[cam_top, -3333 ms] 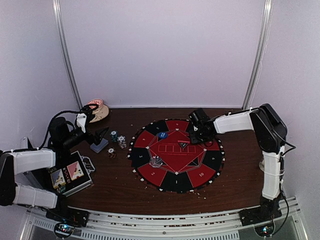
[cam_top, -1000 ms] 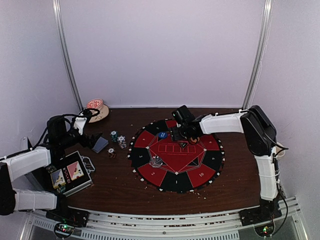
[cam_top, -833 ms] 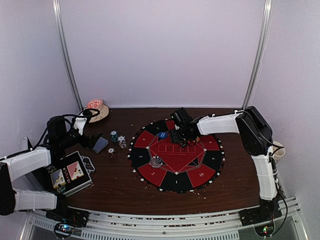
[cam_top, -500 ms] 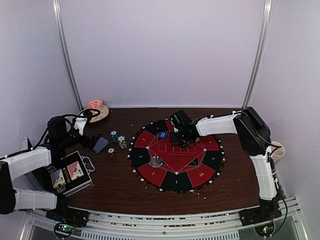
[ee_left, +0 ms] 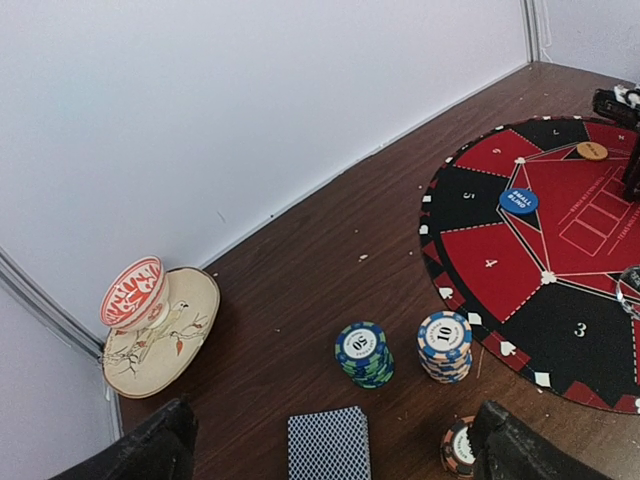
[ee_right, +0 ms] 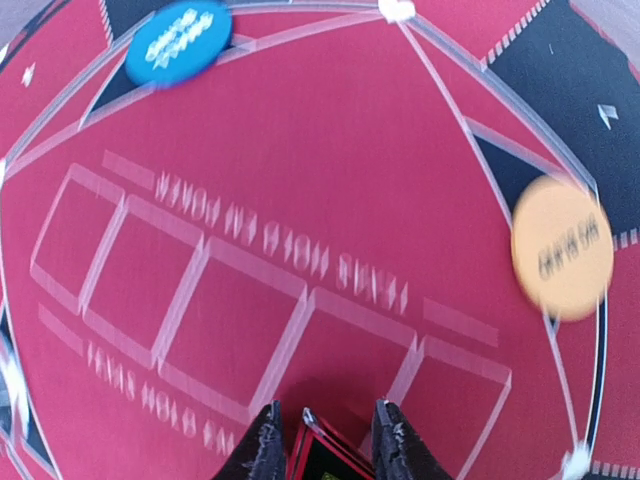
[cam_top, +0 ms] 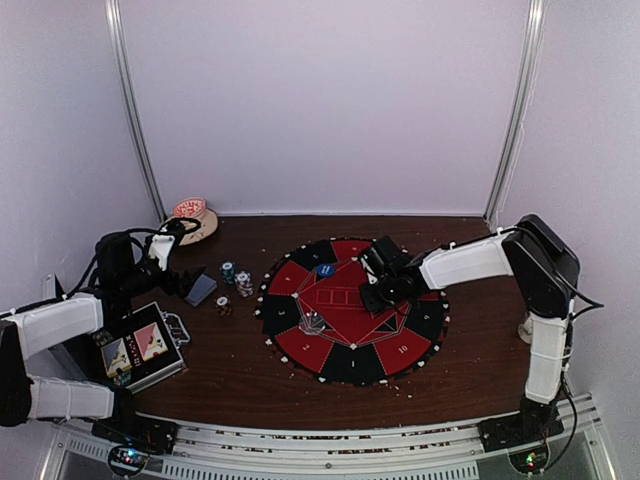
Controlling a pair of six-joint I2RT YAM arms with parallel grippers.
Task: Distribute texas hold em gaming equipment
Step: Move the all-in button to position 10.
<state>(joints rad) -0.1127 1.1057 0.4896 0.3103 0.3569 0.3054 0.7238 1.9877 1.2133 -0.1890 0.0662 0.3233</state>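
Observation:
The card deck (ee_left: 328,445) lies face down between my left gripper's (ee_left: 330,455) wide-open fingers, also visible from above (cam_top: 200,290). Beyond it stand a green-blue chip stack (ee_left: 362,352) and a blue-white stack (ee_left: 444,345). An orange-white stack (ee_left: 458,447) sits by the right finger. A blue button (ee_left: 518,200) and an orange button (ee_left: 592,150) lie on the round red-black mat (cam_top: 300,345). My right gripper (cam_top: 378,290) is low over the mat's centre. Its fingers (ee_right: 265,450) hold a small black, red-edged piece (ee_right: 325,458). Both buttons (ee_right: 178,42) (ee_right: 562,248) lie ahead of it.
A red-patterned white mug (ee_left: 135,292) stands upright on its saucer (ee_left: 180,335) at the back left. The metal case with card pictures (cam_top: 140,350) sits by my left arm. A clear glass-like object (cam_top: 313,322) stands on the mat's near-left part.
My right gripper has swung from the mat's far side back and to the right, toward its centre. My left arm has held still over the last second.

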